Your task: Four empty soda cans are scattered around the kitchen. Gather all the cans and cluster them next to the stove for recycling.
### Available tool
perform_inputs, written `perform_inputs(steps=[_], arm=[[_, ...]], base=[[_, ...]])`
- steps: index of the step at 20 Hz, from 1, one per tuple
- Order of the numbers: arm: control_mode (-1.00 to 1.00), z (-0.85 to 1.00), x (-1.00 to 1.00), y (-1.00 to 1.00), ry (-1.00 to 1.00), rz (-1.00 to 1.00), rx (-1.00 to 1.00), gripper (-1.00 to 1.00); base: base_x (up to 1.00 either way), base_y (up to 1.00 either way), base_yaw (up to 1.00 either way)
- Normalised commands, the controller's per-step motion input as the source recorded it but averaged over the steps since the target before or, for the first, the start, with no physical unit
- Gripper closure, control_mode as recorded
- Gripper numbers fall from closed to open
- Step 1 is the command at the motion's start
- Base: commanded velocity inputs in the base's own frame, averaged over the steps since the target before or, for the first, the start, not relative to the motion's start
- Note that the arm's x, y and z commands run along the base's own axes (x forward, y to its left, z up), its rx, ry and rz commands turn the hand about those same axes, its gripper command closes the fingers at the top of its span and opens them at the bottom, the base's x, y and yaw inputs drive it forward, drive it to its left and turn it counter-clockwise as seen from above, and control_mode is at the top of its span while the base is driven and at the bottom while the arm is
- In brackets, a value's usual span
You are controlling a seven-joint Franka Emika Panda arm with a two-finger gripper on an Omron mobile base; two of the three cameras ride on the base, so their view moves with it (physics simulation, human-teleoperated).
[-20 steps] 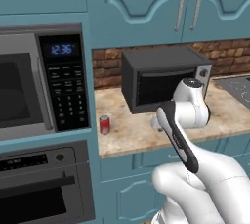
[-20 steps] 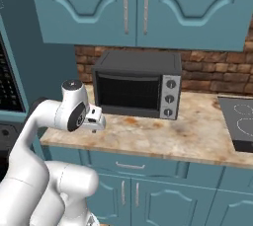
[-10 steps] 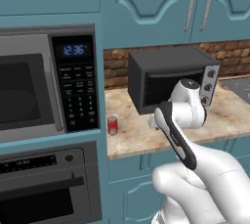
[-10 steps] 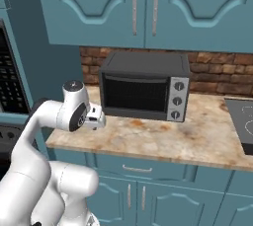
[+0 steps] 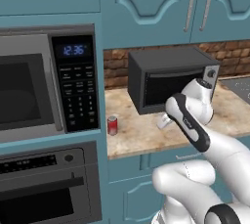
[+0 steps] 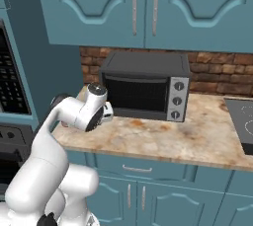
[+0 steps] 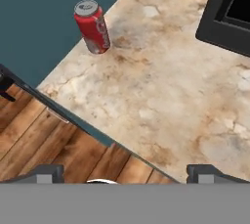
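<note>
One red soda can (image 5: 113,125) stands upright on the marbled counter (image 5: 141,137), close to the front edge and right beside the tall blue cabinet side (image 7: 44,22) that houses the microwave (image 5: 46,83) and the wall oven (image 5: 49,184) below it; in the hand view the same can (image 7: 92,27) sits toward the upper left, well apart from the fingertips at the bottom. The gripper (image 7: 124,174) is over the front part of the counter, between the can and the black toaster oven (image 5: 168,78), with its fingers spread wide and nothing between them. The stove (image 6: 242,124) shows as a black glass corner at the far right of the counter, beyond the toaster oven, and no can stands on the stretch of counter visible beside it. Judging from this, the gathering looks to be at an early stage: this can is not yet grasped, it has to be carried past the toaster oven to the stove, and the other three cans are not accounted for here. As for writing, the microwave's display (image 5: 74,50) reads 12:36 in blue digits; its keypad labels are too small to read, and the pale lettering on the can is too blurred to make out any brand.
</note>
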Motion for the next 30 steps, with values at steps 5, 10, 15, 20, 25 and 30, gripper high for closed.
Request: perform_inputs(steps=[5,10,15,20,25,30], arm=[[-1.00,0.00,-0.01,0.00,-0.03,0.45,0.05,-1.00],[-1.00,0.00,0.00,0.00,-0.07,0.40,0.10,-1.00],[-1.00,0.00,0.00,0.02,-0.11,0.30,0.10,-1.00],[-1.00,0.00,-0.07,0.09,-0.20,0.13,0.02,-1.00],[-1.00,0.00,-0.01,0.30,-0.14,0.04,0.01,-1.00],[-1.00,0.00,0.00,0.35,-0.07,0.06,0.00,-1.00]], base=[[0.00,0.00,0.00],[0.00,0.00,0.00],[0.00,0.00,0.00],[0.00,0.00,0.00],[0.00,0.00,0.00],[0.00,0.00,0.00]])
